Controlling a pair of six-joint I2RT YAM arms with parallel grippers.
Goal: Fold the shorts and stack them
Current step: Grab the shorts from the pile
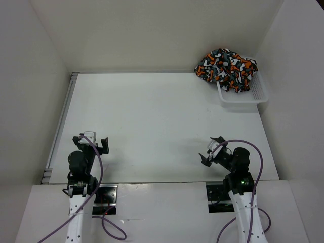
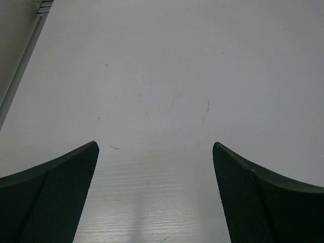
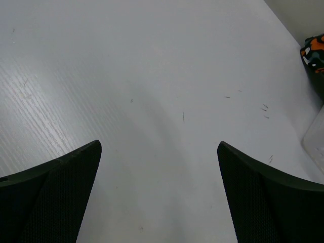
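Starting with the white surface (image 1: 152, 119), we note that it stretches from the arms' bases to the far right corner, where the white mesh basket (image 1: 258, 96) sits. The shorts (image 1: 228, 65) lie bunched in a heap in that basket, spilling over its far left rim, well apart from both arms. The right end effector (image 1: 209, 150) is the nearer one, spread wide and holding nothing. The left end effector (image 1: 92, 143) hovers by its own base, equally wide and unladen. We judge the step in hand to be fetching the shorts. We should reach with the right arm, pinch the heap's top, lift it clear of the rim, then set it mid-surface where both arms reach.
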